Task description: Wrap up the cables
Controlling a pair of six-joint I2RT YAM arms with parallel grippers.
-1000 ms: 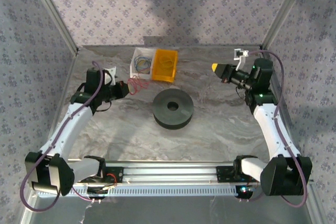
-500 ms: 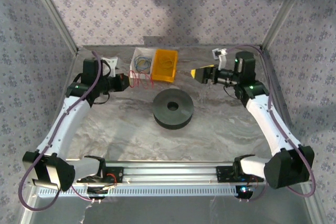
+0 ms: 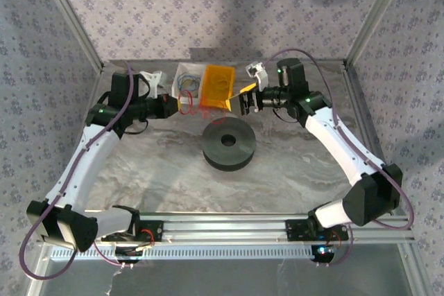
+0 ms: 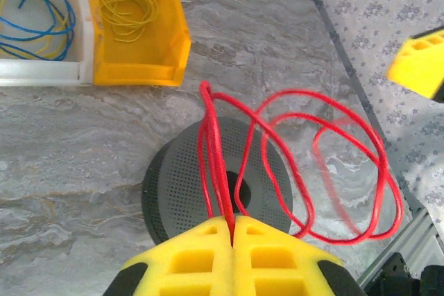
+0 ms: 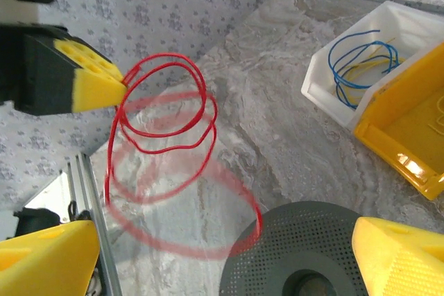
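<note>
- My left jaws are clamped tight, their yellow pads (image 4: 208, 254) pressed together on the red cable (image 4: 211, 157).
- The red cable hangs from them in loose loops over the bench (image 3: 291, 164), at 10 o'clock from the dark spool (image 3: 229, 145).
- My right jaws stand wide apart and hold nothing, at 12 o'clock from the spool.
- A yellow bin (image 3: 217, 86) and a white bin (image 3: 186, 77) sit at 11 o'clock.
</note>
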